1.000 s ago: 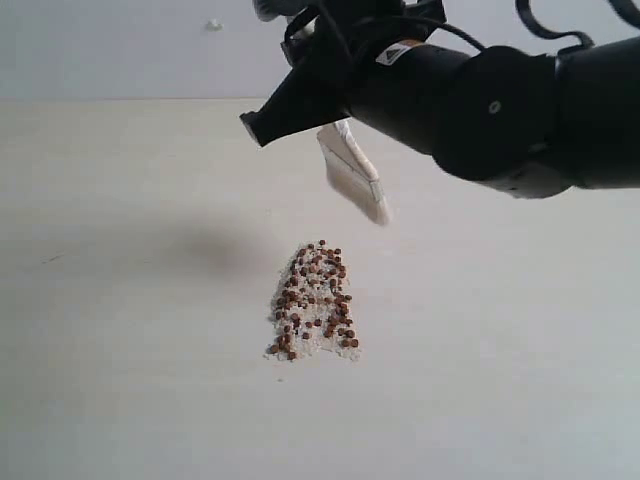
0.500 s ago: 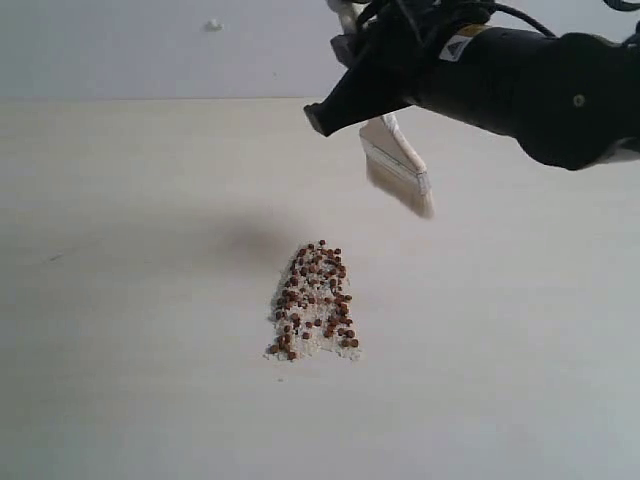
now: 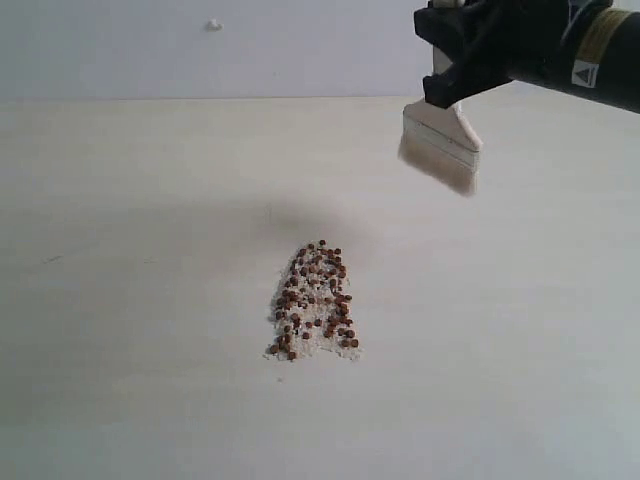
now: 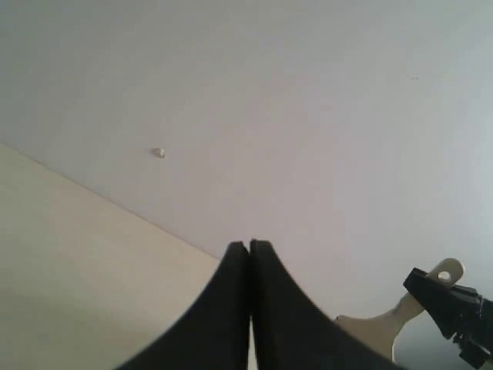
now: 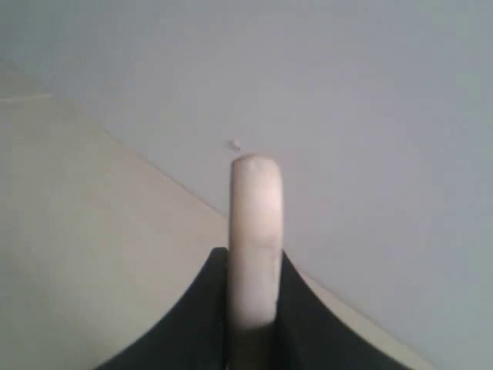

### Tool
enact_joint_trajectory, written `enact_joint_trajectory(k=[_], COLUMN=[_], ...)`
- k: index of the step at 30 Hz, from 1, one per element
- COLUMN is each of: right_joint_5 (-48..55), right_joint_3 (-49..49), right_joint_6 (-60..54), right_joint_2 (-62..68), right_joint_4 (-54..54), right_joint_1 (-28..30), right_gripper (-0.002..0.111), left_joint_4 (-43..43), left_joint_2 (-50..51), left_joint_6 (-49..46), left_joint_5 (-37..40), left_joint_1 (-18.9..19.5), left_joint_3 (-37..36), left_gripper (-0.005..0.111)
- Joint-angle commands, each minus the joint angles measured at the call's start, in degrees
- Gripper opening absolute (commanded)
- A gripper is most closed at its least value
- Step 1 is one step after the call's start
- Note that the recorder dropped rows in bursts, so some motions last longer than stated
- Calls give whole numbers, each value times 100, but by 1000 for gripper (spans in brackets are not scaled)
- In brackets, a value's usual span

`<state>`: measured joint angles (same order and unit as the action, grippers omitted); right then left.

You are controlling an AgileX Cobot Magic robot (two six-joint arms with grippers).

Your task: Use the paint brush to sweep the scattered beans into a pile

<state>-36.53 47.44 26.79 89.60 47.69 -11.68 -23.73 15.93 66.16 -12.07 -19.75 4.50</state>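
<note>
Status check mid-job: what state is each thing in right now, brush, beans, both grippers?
Wide flat paint brush, pale wooden handle, cream bristles: held aloft, bristles down.
Small reddish-brown beans with pale grains: gathered in one pile.
Right gripper: shut on the paint brush.
Left gripper: shut, empty.

The beans are reddish-brown dots mixed with pale off-white grains, so the heap looks speckled. The table under them is a plain light cream without any pattern. The wall is a flat pale grey-blue with one small white spot. The paint brush has a pale wooden handle, a whitish-silver band and cream to tan bristles. The right gripper and the left gripper are both matt black. The right arm is black too, with a yellow label and a small white label.
</note>
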Motion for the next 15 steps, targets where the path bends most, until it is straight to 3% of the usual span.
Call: enact_joint_trajectory(k=[1,3,11,15], right_joint_5=[-1983,-2609,-2562,-2919], right_joint_3=[370,763,1806,2337], right_joint_6=[1510,1625,1479,1520], right_joint_2=[783,1340,2618,3042], right_joint_4=[1813,1957,2088,2674], right_joint_1=[616,666,643,631], right_gripper=[0,0,0,0], left_joint_4=[-10,-49,-93,-93], left_joint_2=[-15,-15,-15,-15], left_joint_6=[6,6,6,6], left_joint_5=[-12,-12,-12,-12], left_joint_1=[-18,-18,-18,-18], left_joint_3=[-30,-30,-30,-30], left_gripper=[0,0,0,0])
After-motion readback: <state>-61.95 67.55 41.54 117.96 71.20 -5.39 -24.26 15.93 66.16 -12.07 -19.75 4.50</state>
